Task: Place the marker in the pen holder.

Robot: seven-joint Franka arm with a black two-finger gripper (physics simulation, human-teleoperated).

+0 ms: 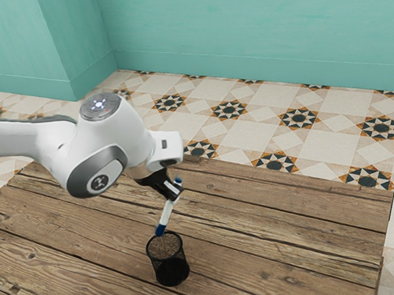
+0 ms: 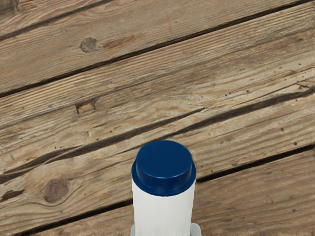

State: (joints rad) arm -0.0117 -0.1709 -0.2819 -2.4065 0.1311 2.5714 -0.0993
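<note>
Reading the clock face flat over the exterior view, I see the black mesh pen holder nearest to me, standing upright on the tabletop at about seven o'clock from the middle. It is a round cup with an open mouth.

The marker is just past it, at twelve o'clock from the cup, up in the gripper's hold. It leans, its lower blue tip aimed toward seven o'clock and its other end toward one. That tip is right by the far side of the rim; I can't tell whether it is over the opening or a little behind it. Most of the marker is plainly outside the cup.

The black gripper is closed on the marker's white barrel, the fingers only a barrel's thickness apart. In the wrist view the marker's dark blue end plug faces the camera, with weathered planks beyond it.

From the gripper, the white arm rises toward eleven o'clock, then runs out of view toward nine.

Under all this, the rough wooden planks extend to an edge at about four o'clock. Beyond them lies a cream tiled floor with dark and orange star patterns, and farthest off is a teal wall, with a projecting section around ten o'clock.
</note>
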